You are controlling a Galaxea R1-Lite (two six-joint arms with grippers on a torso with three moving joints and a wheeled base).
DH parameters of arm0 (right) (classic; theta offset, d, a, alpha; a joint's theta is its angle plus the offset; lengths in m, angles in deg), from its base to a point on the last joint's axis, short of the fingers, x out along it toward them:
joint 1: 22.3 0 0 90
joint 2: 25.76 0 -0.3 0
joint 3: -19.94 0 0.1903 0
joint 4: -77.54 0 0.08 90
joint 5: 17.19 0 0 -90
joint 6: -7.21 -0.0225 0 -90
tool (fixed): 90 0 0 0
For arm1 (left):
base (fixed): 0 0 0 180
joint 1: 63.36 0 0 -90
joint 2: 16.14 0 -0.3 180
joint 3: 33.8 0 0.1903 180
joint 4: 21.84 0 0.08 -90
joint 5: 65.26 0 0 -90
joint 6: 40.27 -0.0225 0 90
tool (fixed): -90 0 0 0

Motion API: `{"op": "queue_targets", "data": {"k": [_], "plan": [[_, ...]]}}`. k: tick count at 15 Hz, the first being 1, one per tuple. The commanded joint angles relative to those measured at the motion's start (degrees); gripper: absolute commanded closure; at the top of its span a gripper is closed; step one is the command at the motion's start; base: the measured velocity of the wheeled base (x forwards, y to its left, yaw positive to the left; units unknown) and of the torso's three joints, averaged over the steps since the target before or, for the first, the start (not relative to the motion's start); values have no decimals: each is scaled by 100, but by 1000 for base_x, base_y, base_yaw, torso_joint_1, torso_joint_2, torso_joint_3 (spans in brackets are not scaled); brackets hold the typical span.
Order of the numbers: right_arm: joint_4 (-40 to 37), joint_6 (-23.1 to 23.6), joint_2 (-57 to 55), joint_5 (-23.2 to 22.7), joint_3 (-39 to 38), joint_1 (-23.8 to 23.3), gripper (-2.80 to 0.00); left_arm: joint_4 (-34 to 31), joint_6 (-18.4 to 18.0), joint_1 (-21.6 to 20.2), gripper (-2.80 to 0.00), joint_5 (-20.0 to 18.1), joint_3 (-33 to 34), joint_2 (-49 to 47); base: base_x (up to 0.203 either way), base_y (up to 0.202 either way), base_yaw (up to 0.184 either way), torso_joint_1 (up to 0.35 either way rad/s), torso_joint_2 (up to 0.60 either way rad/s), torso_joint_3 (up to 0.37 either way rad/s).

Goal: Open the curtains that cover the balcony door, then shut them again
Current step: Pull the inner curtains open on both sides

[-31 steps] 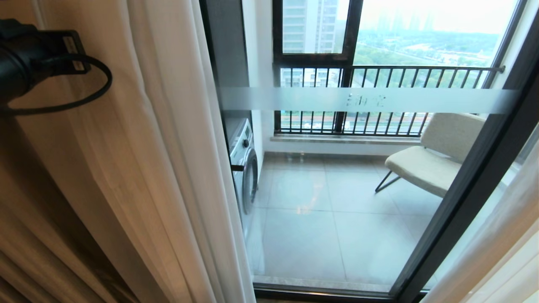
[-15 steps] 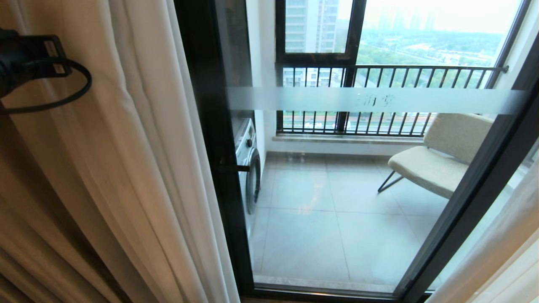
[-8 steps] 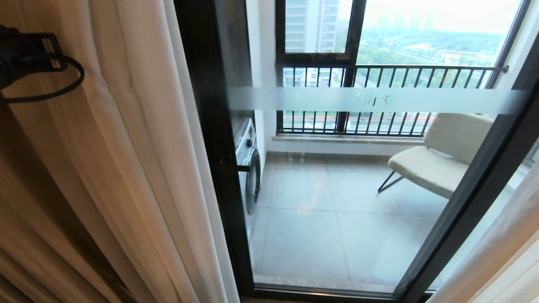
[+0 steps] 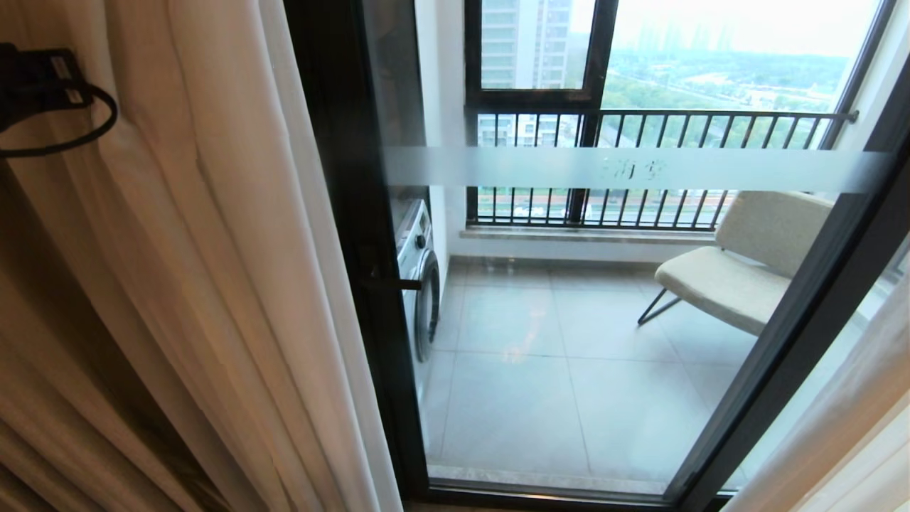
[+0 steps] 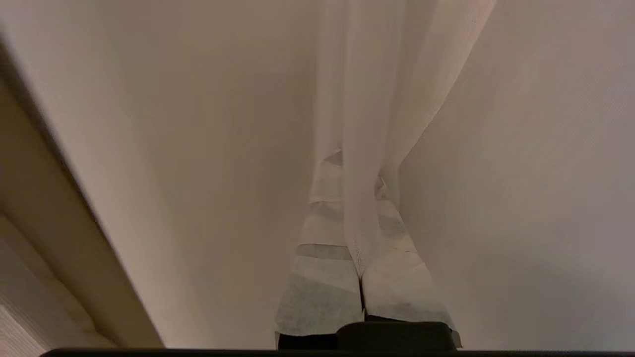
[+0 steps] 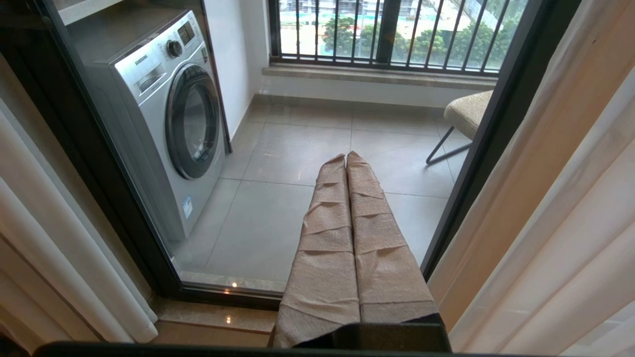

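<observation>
The curtains hang in two layers at the left: cream-white sheers (image 4: 213, 270) and a heavy beige drape (image 4: 43, 398) nearer me. My left arm (image 4: 35, 78) reaches into them at the top left, where the fabric hides its gripper. In the left wrist view my left gripper (image 5: 359, 173) is shut on a fold of the sheer curtain (image 5: 364, 99), which runs between its taped fingers (image 5: 322, 277). The balcony door (image 4: 341, 235), glass in black frames with a frosted strip (image 4: 625, 169), stands uncovered in the middle. My right gripper (image 6: 346, 157) hangs shut and empty, low before the glass.
More curtain panels (image 4: 839, 427) hang at the right edge. Behind the glass are a washing machine (image 6: 163, 124), a beige chair (image 4: 739, 270), a tiled balcony floor (image 4: 554, 384) and a railed window (image 4: 640, 121). A stone sill (image 6: 213, 317) runs along the foot of the door.
My left arm has moved further left with the sheer fold in its grip. The curtain edge has slid left and bared more of the door's black frame. The right arm has not moved.
</observation>
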Motion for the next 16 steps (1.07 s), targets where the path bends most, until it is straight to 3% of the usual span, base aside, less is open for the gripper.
{"op": "queue_targets", "data": {"k": [1,6,11,16], "plan": [[4,5,2,-2,0,-1,0,13,123,-543,0,-256,-272,-318,0,0,0,0,0,0],[4,5,2,-2,0,7,0,12,370,-1762,0,-979,-921,-860,0,0,0,0,0,0],[4,5,2,-2,0,3,0,137,678,-2986,0,-1463,-1364,-1406,0,0,0,0,0,0],[4,5,2,-2,0,8,0,722,1053,-3885,0,-1584,-1461,-1976,0,0,0,0,0,0]]}}
